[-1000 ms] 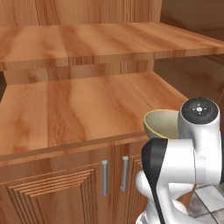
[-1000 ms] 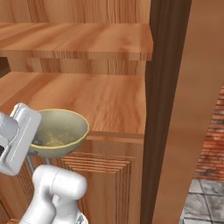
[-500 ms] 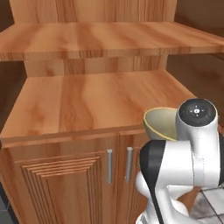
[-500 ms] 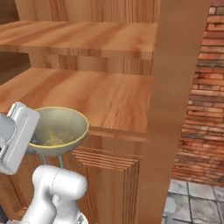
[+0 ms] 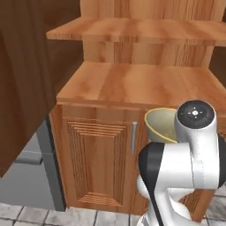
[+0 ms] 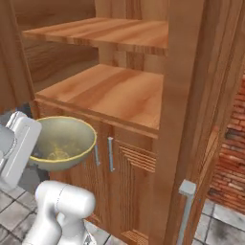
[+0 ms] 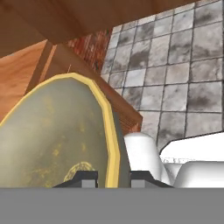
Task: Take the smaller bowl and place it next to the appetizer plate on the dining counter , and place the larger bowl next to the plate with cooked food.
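1. Up off every surface, the larger bowl [image 6: 61,143] hangs in the air in front of the wooden cabinet [image 5: 132,88], carried by the arm rather than resting on anything.
2. Its colour is olive-tan with a yellowish rim, and its inside shows mottled yellow specks; in the right base view it sits roughly upright with the mouth tipped a little toward the camera.
3. From the left base view the bowl [image 5: 161,126] peeks out from behind the arm's white body, level with the cabinet's door fronts and just below the edge of its lower shelf.
4. The gripper [image 7: 113,177] is closed narrowly on the bowl's rim: in the hand view the yellow edge of the bowl [image 7: 57,140] runs down between the two dark finger tips [image 7: 86,177], one on each side of the wall.
5. Behind the bowl, the cabinet's lower shelf and a second shelf above it lie bare wood.
6. Two metal door handles [image 6: 110,154] stand side by side on the cabinet front, just right of the bowl in the right base view.
7. Grey stone floor tiles [image 7: 183,65] lie beneath, and a red brick wall [image 6: 232,167] shows at the far right.
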